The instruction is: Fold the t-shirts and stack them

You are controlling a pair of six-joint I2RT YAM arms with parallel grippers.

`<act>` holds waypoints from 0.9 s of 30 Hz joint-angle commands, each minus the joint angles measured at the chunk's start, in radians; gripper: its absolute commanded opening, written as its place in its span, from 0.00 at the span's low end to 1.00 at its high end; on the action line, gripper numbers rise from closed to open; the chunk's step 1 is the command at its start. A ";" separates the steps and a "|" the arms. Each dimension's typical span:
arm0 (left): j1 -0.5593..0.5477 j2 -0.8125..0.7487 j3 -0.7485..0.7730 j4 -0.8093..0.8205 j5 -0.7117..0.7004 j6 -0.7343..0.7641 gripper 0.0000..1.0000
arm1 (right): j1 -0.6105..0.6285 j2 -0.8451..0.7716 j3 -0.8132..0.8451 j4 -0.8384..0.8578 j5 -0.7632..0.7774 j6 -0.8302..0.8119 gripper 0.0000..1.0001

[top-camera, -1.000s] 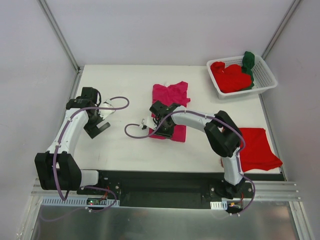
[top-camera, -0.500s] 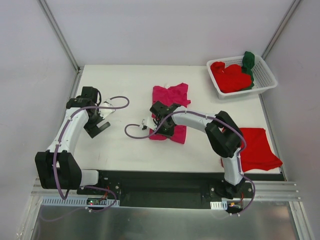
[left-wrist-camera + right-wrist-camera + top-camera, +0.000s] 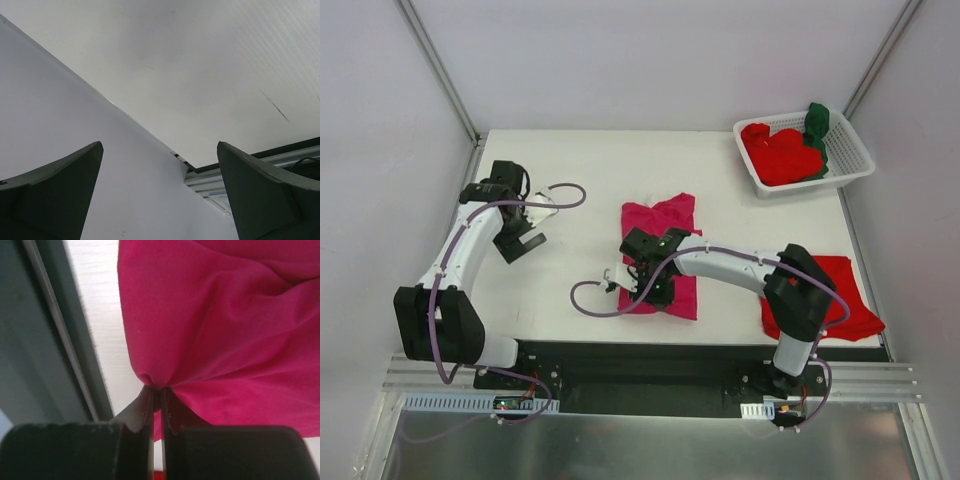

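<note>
**Right arm** (image 3: 730, 262): the elbow is raised over the near right part of the table (image 3: 570, 170). The forearm is stretched leftward to mid-table, and the wrist is bent so that the right gripper (image 3: 642, 288) points nearly straight down. Its fingers are clenched on a fold of cloth at the middle of the near edge of the magenta-pink t-shirt (image 3: 668, 222). This shirt lies at mid-table, partly covered by the wrist. In the wrist view the fold is seen gathered between the closed tips.

**Left arm** (image 3: 460, 260): it is bent up along the left side. The left gripper (image 3: 520, 245) is held over the left part of the table, well apart from the shirt. Its fingers are spread wide, with nothing between them.

**Other items:** a red t-shirt (image 3: 835, 295) lies at the near right corner, partly under the right arm. Red t-shirts (image 3: 780, 155) and a dark green t-shirt (image 3: 817, 125) are heaped in the white slotted basket (image 3: 850, 150) at the far right corner.
</note>
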 commanded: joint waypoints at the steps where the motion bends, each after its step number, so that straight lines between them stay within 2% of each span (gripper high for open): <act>1: -0.017 0.035 0.074 0.004 0.001 0.033 0.99 | 0.080 -0.113 -0.051 -0.072 -0.063 0.076 0.01; 8: -0.025 0.096 0.166 0.006 -0.003 0.030 0.99 | 0.217 -0.214 -0.148 -0.070 -0.046 0.182 0.01; 11: -0.028 0.100 0.186 0.008 -0.003 0.036 0.99 | 0.300 -0.257 -0.175 -0.066 -0.006 0.165 0.01; 15: -0.028 0.098 0.203 0.012 -0.010 0.052 0.99 | 0.360 -0.268 -0.178 -0.098 -0.084 0.168 0.01; 18: -0.029 0.095 0.209 0.011 -0.019 0.057 0.99 | 0.403 -0.293 -0.177 -0.090 -0.075 0.167 0.01; 27: -0.038 0.077 0.177 0.014 -0.040 0.080 0.99 | 0.404 -0.394 -0.070 -0.093 0.146 0.116 0.01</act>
